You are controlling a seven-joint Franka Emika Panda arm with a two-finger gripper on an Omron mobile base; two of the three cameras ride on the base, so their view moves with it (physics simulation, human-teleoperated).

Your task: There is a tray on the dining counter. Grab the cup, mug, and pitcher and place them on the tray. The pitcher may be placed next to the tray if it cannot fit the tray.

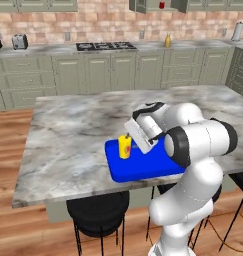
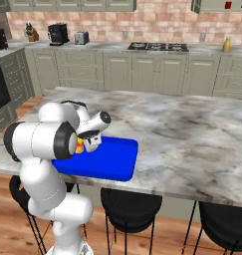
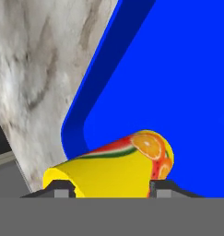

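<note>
One cup (image 1: 124, 147) stands upright on the tray (image 1: 143, 170) — claw (image 3: 106, 186) straddling it, grip state unclear.

trays: one, blue tray (image 1: 143, 167)
cups: one, yellow cup (image 1: 124, 146)
mugs: one, red mug (image 2: 228, 5)
pitchers: one, mustard pitcher (image 1: 168, 41)
benches: two, the marbled island bench (image 1: 73, 135) and the wall bench (image 1: 48, 49)
stools: three black stools (image 2: 128, 209)
stoves: one gas stove (image 1: 106, 46)
toasters: one toaster (image 1: 20, 41)
coffee machines: one coffee machine (image 2: 57, 34)
</note>
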